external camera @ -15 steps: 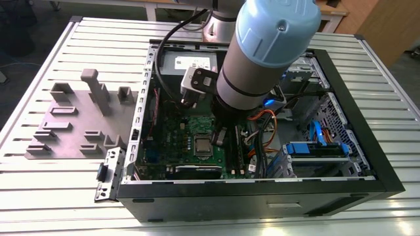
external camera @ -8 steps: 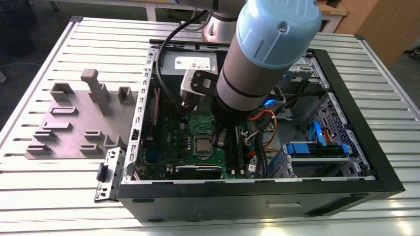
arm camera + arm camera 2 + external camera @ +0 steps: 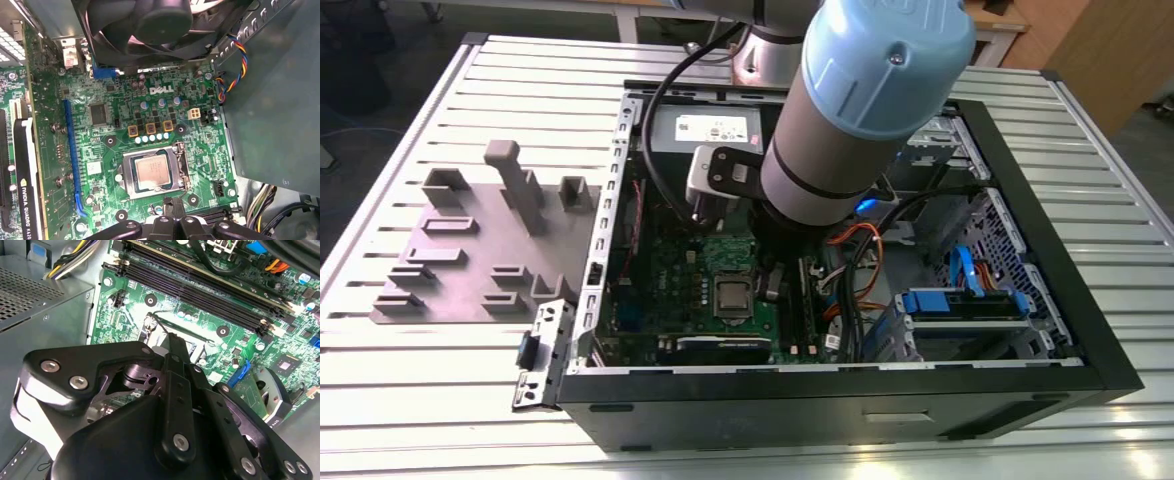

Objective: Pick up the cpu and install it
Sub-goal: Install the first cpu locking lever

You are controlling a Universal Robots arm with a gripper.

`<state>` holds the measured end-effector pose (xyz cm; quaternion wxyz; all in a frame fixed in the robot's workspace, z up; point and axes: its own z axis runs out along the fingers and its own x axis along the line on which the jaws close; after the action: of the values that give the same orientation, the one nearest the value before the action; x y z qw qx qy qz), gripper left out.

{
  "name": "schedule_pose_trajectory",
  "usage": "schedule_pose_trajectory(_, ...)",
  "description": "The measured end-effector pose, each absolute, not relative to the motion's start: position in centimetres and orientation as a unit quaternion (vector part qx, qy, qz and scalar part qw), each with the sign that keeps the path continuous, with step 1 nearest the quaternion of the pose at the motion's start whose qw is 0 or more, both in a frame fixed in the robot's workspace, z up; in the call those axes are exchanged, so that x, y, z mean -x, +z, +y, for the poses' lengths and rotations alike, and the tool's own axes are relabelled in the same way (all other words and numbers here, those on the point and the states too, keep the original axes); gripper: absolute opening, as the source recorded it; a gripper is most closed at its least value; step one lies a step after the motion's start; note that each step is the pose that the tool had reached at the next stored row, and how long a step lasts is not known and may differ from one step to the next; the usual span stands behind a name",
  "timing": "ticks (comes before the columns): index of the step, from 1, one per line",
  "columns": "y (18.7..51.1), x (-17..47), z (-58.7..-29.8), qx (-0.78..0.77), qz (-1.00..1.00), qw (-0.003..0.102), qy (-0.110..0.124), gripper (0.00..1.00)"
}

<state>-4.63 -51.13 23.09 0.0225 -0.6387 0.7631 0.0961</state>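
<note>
The gripper [image 3: 172, 347] hangs inside the open computer case [image 3: 1067, 380], just above the green motherboard [image 3: 165, 107]. In the second wrist view its black linkages fill the foreground and a single narrow finger bar runs forward to a tip over the board. The fingers are closed, though the tips are largely masked by the gripper body, and nothing is visibly held between them.

The cpu [image 3: 152, 169] lies flat in the socket [image 3: 154, 171], its dull silver top facing up and its edges square to the metal socket frame around it. In the first wrist view it sits just beyond the gripper's tips, near but apparently not touching them. Judged from this, the chip is already seated in its place on the board, and the gripper stands close over it, probably because the socket is the work point of the task. In the exterior view the cpu [image 3: 731, 293] appears as a small silver square just below the arm [image 3: 854, 120].

Further along the board are a blue expansion slot [image 3: 72, 155] and a graphics card [image 3: 25, 175]. Beyond those, a black cooling fan [image 3: 150, 25] is mounted at the case wall.

Outside the case, a grey slotted holder [image 3: 480, 250] rests on the ribbed metal table [image 3: 400, 380], at the exterior view's left, well apart from the gripper.
</note>
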Motion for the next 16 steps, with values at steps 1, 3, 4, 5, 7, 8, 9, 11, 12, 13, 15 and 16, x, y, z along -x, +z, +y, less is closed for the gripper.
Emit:
schedule_pose_trajectory(1, 23.10, 4.63, -51.13, 0.639, 0.763, 0.023, 0.096, 0.11)
schedule_pose_trajectory(3, 23.10, 4.63, -51.13, 0.639, 0.763, 0.023, 0.096, 0.11)
schedule_pose_trajectory(4, 23.10, 4.63, -51.13, 0.639, 0.763, 0.023, 0.096, 0.11)
schedule_pose_trajectory(5, 23.10, 4.63, -51.13, 0.639, 0.763, 0.023, 0.096, 0.11)
schedule_pose_trajectory(7, 23.10, 4.63, -51.13, 0.639, 0.763, 0.023, 0.096, 0.11)
schedule_pose_trajectory(8, 23.11, 4.63, -51.13, 0.639, 0.763, 0.023, 0.096, 0.11)
schedule_pose_trajectory(9, 23.13, 4.63, -51.13, 0.639, 0.763, 0.023, 0.095, 0.11)
schedule_pose_trajectory(11, 23.14, 4.63, -51.13, 0.639, 0.763, 0.024, 0.095, 0.11)
schedule_pose_trajectory(12, 23.14, 4.63, -51.13, 0.639, 0.763, 0.024, 0.095, 0.11)
schedule_pose_trajectory(13, 23.14, 4.63, -51.13, 0.639, 0.763, 0.025, 0.094, 0.11)
schedule_pose_trajectory(15, 23.15, 4.63, -51.13, 0.640, 0.762, 0.026, 0.093, 0.11)
schedule_pose_trajectory(16, 23.16, 4.63, -51.14, 0.640, 0.762, 0.026, 0.093, 0.11)
